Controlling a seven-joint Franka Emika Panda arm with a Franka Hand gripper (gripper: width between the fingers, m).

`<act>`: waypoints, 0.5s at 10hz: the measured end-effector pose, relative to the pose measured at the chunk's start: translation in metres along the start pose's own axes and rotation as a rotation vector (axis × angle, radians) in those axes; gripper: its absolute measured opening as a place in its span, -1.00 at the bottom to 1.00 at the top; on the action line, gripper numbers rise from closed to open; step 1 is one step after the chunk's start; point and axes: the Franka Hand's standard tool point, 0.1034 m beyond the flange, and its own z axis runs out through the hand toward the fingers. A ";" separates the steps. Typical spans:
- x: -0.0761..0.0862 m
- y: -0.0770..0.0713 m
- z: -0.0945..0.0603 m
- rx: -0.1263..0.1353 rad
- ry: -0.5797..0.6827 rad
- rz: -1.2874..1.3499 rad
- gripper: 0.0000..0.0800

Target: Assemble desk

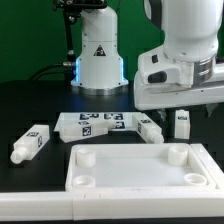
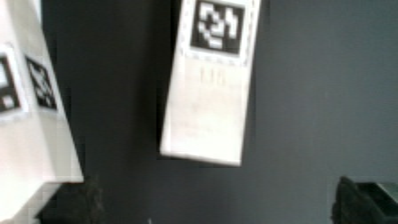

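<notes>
The desk panel (image 1: 140,176), white and rimmed with round corner holes, lies flat at the front of the table. One tagged leg (image 1: 30,143) lies at the exterior view's left. A second leg (image 1: 150,127) lies by the marker board. A third leg (image 1: 182,122) sits at the right, directly under my gripper (image 1: 190,110). In the wrist view that leg (image 2: 210,90) lies below my gripper (image 2: 217,205), its tag at the far end. The dark fingertips (image 2: 64,205) stand wide apart, open, with nothing between them and clear of the leg.
The marker board (image 1: 95,123) lies behind the panel, in the middle of the black table. The robot's white base (image 1: 98,55) stands at the back. Another tagged white piece (image 2: 27,110) shows at the wrist view's edge, beside the leg.
</notes>
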 end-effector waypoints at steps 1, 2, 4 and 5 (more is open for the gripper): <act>0.000 0.000 0.001 0.003 -0.081 0.005 0.62; -0.004 0.000 0.001 -0.001 -0.199 0.072 0.62; 0.005 -0.001 -0.003 0.009 -0.312 0.083 0.62; 0.004 -0.001 0.000 0.009 -0.318 0.084 0.62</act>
